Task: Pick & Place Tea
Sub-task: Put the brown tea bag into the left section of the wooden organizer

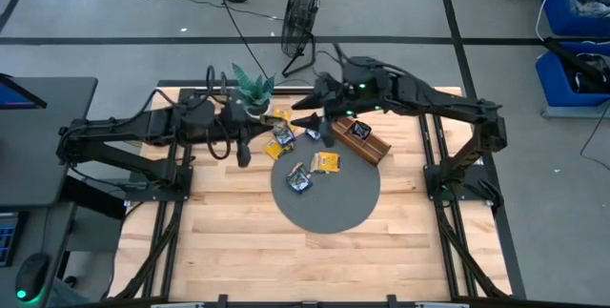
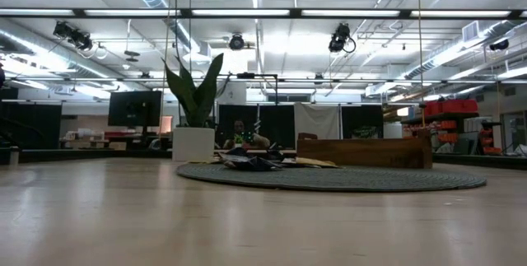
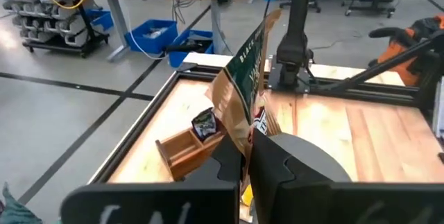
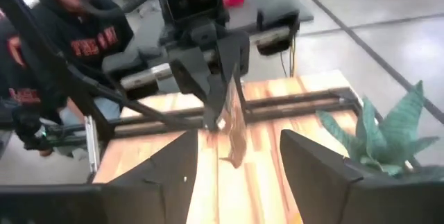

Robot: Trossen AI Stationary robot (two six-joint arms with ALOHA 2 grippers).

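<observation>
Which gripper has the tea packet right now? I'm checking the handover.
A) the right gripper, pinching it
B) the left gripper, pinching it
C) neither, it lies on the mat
B: the left gripper is shut on the brown tea packet, while the right gripper stands open before it.

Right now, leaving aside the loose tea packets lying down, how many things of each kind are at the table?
Potted plant: 1
Wooden tray: 1
Round grey mat: 1
Tea packet held by left pincer: 1
Total: 4

Two dark arms, black angular claw fingers [image 4: 305, 172], green indicator light.
</observation>
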